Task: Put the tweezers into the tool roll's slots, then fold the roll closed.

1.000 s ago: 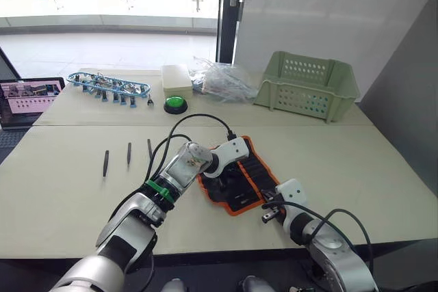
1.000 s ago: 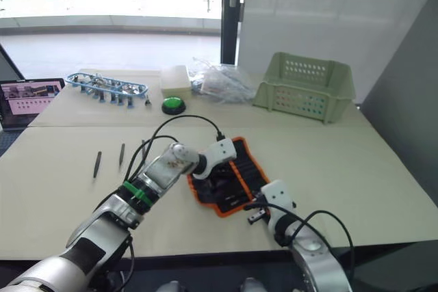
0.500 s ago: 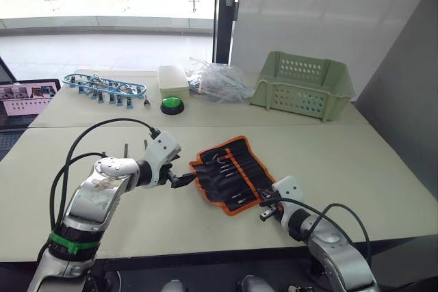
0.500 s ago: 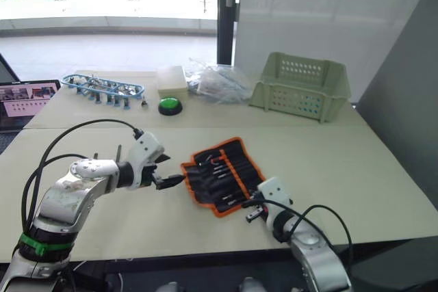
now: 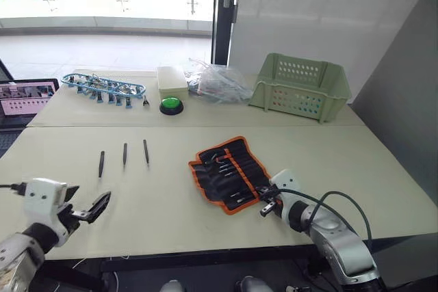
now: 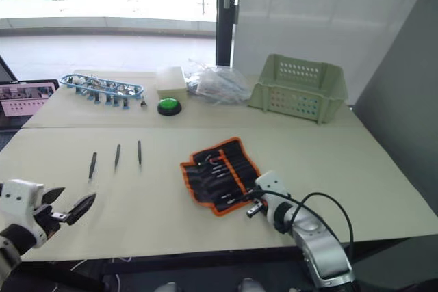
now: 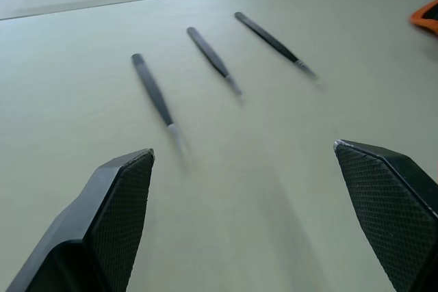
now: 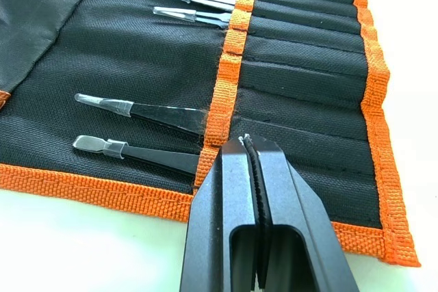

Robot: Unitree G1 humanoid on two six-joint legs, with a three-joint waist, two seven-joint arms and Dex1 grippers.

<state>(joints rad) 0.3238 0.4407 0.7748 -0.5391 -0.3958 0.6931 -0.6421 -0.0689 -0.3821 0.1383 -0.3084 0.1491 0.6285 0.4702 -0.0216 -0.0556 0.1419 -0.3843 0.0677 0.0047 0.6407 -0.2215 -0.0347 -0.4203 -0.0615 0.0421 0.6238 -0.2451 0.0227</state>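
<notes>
Centrally on the pale worktop [image 5: 178,203] lies the flat black fabric tool roll with bright orange edging [image 5: 229,173], unfolded, its slot pockets facing up. Several slim metal tweezers [image 8: 140,112] sit in its slots, their tips sticking out past the orange centre band. Well apart from the roll, on the robot's left of it, three loose black pointed tweezers [image 5: 124,154] lie side by side, not touching one another. The right gripper [image 8: 248,143] rests at the roll's near edge with its fingers pressed together and nothing between them, the tips over the orange band. The left gripper [image 5: 91,211] hangs far from the roll, nearer than the three loose tweezers, its fingers [image 7: 120,200] spread wide and empty.
</notes>
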